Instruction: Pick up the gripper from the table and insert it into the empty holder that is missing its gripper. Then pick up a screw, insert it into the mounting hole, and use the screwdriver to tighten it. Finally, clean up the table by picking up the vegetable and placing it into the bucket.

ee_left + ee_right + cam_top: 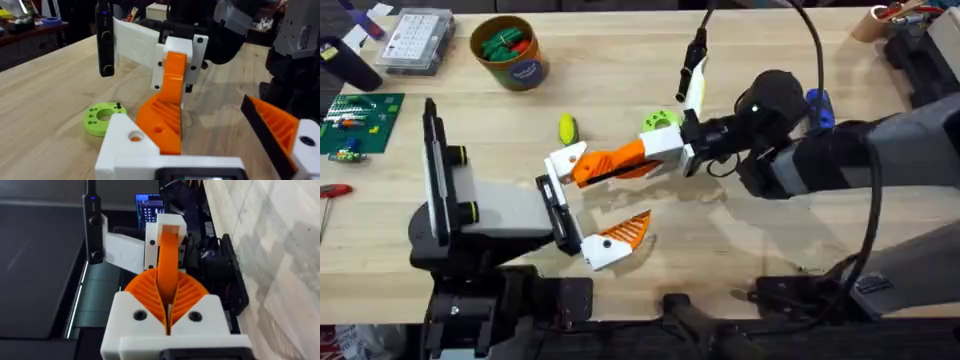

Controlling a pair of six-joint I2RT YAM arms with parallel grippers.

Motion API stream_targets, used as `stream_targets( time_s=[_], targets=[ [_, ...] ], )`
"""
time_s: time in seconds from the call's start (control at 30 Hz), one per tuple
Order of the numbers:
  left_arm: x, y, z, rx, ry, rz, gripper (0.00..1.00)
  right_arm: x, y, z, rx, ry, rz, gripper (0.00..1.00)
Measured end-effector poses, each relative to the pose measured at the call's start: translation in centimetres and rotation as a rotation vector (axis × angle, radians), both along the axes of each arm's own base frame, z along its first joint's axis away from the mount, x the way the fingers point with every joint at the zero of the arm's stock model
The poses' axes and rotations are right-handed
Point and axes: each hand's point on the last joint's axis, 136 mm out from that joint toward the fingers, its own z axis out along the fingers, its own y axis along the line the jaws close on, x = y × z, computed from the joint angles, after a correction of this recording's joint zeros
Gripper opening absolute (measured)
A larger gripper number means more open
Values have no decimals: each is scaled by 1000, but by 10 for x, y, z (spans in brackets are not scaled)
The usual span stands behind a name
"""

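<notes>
Orange ribbed gripper (616, 160) at table (740, 250) centre, above light plank surface, long axis roughly level, wide end toward white holder (565, 161) on grey arm's black rail. Right gripper (638, 160) fingers clamped on it. Left gripper: open. Yellow vegetable (567, 128) just behind; bucket (509, 51) farther back left; green disc (660, 121) nearby.
</notes>
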Motion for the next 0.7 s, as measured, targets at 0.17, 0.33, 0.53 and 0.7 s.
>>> stream_targets(
  time_s=[0.17,0.33,0.53,0.7],
  targets=[
    [0,0,0,0,-3,0,983,3,2,0,2,-2,-23,14],
    [0,0,0,0,-3,0,983,3,5,-1,0,-3,-33,14],
    [0,0,-3,-4,30,0,983,5,10,-10,-30,13,-48,15],
    [0,0,-1,-4,18,2,983,9,14,-5,-23,-12,-41,15]
  ],
)
